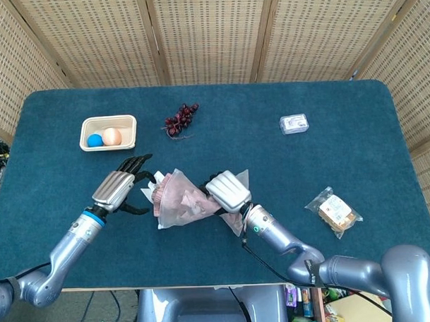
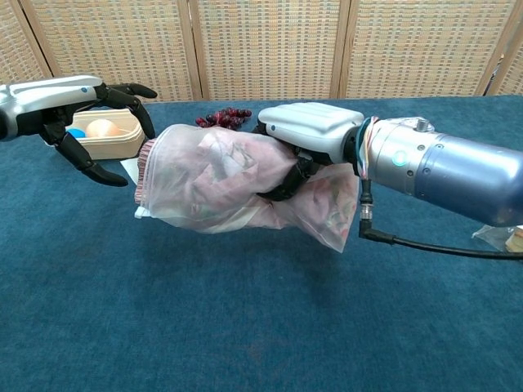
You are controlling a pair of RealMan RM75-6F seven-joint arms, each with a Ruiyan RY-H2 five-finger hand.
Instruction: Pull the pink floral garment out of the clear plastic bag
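My right hand (image 1: 229, 191) (image 2: 310, 139) grips the clear plastic bag (image 1: 192, 202) (image 2: 245, 184) around its middle and holds it lifted off the table. The pink floral garment (image 1: 175, 198) (image 2: 212, 175) is bunched inside, its pink edge showing at the bag's mouth on the left. My left hand (image 1: 120, 185) (image 2: 61, 102) hovers open just left of that mouth, fingers spread toward it, touching nothing.
A cream tray (image 1: 108, 133) (image 2: 114, 139) with a blue ball and an egg sits at back left. Dark grapes (image 1: 181, 119) (image 2: 222, 119) lie behind the bag. A small clear box (image 1: 294, 123) and a wrapped snack (image 1: 334, 211) lie to the right.
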